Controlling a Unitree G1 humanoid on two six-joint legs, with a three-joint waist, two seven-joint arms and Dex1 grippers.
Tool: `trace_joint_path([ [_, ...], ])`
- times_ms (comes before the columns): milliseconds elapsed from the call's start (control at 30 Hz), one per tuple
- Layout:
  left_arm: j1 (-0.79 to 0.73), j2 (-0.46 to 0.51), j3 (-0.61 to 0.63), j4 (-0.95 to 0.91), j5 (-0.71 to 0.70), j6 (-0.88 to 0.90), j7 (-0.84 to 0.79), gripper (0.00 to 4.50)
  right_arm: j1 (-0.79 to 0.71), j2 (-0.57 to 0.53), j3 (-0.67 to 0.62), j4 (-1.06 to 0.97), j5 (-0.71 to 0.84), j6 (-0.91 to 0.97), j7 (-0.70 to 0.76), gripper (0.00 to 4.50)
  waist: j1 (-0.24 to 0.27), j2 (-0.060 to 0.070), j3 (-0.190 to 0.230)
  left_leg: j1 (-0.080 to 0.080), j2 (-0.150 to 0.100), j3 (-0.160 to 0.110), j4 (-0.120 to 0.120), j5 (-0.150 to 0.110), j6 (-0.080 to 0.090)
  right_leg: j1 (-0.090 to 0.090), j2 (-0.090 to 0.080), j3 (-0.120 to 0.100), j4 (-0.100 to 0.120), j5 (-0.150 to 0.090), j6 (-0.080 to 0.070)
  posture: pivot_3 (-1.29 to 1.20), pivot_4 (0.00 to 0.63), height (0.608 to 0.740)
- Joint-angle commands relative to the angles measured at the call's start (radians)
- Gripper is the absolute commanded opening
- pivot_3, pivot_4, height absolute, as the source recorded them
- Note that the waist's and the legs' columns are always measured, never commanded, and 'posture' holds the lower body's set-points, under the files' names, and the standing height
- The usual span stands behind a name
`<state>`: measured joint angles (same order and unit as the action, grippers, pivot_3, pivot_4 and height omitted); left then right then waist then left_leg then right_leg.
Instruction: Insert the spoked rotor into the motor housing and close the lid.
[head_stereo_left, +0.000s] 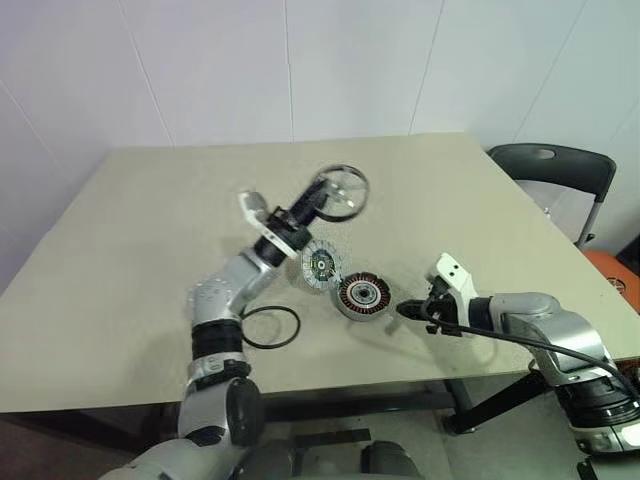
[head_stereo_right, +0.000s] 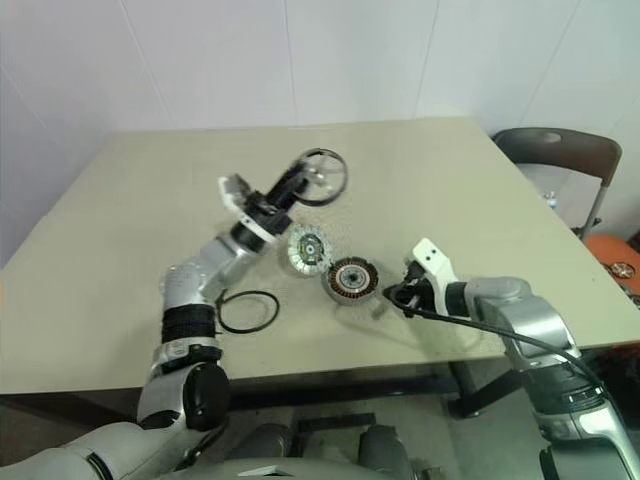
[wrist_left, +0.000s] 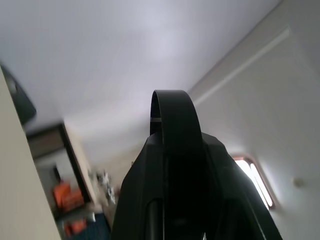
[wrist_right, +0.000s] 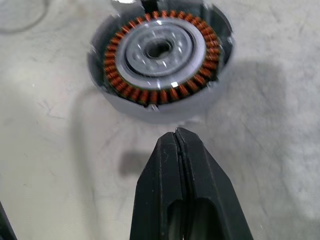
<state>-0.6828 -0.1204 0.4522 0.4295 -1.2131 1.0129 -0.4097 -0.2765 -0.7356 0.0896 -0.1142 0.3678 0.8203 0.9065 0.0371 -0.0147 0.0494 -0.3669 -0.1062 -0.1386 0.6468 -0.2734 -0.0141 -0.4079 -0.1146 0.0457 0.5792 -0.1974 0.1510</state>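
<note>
I've got the silver spoked rotor (head_stereo_left: 340, 192) pinched in the left gripper (head_stereo_left: 312, 204), raised above mid-table. Round silver-grey motor housing (head_stereo_left: 362, 296) sits open near the front edge, vented lid (head_stereo_left: 320, 265) flipped aside. Right gripper (head_stereo_left: 407, 309) closed, empty. Insertion and lid closing left.

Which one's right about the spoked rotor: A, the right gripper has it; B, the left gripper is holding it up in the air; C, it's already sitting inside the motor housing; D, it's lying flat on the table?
B: the left gripper holds the spoked rotor raised above the table, while the motor housing sits open with its copper windings showing.
</note>
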Motion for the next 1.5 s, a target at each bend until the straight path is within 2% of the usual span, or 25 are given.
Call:
trace_joint_path([
  [33,0.01,-0.024,-0.068,0.058,0.074,-0.004,0.007,0.52,-0.006,-0.015,-0.039,-0.032,0.011,-0.001,-0.009,0.0,0.0,0.0,0.0,0.0,0.0,0.0,0.0,0.0,0.0,0.0,0.0,0.0,0.0,0.0,0.0,0.0,0.0,0.74],
  [333,0.02,0.026,-0.092,0.195,0.188,-0.014,-0.003,0.52,0.009,-0.022,-0.048,-0.037,0.009,0.001,-0.022,0.0,0.002,0.0,0.0,-0.001,0.0,0.0,0.0,0.0,0.0,0.0,0.0,0.0,0.0,0.0,0.0,0.0,0.0,0.74],
  [600,0.051,0.019,-0.125,0.163,0.223,0.066,-0.017,0.52,-0.006,-0.017,-0.036,-0.018,-0.001,-0.006,-0.026,0.0,0.003,0.0,0.0,-0.001,0.0,0.0,0.0,0.0,0.0,0.0,0.0,0.0,0.0,0.0,0.0,0.0,0.0,0.74],
  [867,0.036,0.009,-0.084,0.068,0.141,0.177,-0.02,0.52,-0.003,-0.012,-0.03,-0.013,-0.005,-0.01,-0.032,0.0,0.003,0.0,0.0,-0.001,0.0,-0.001,0.0,0.0,0.0,0.0,-0.001,0.0,0.0,0.0,0.0,0.0,0.0,0.74],
  [1500,0.04,0.053,-0.089,0.074,0.185,0.226,-0.012,0.52,-0.013,0.0,-0.022,0.008,-0.02,-0.02,-0.041,0.0,0.003,0.0,0.0,0.0,0.0,-0.001,0.001,0.0,0.0,0.0,-0.001,0.0,0.001,0.0,0.0,0.0,0.0,0.74],
])
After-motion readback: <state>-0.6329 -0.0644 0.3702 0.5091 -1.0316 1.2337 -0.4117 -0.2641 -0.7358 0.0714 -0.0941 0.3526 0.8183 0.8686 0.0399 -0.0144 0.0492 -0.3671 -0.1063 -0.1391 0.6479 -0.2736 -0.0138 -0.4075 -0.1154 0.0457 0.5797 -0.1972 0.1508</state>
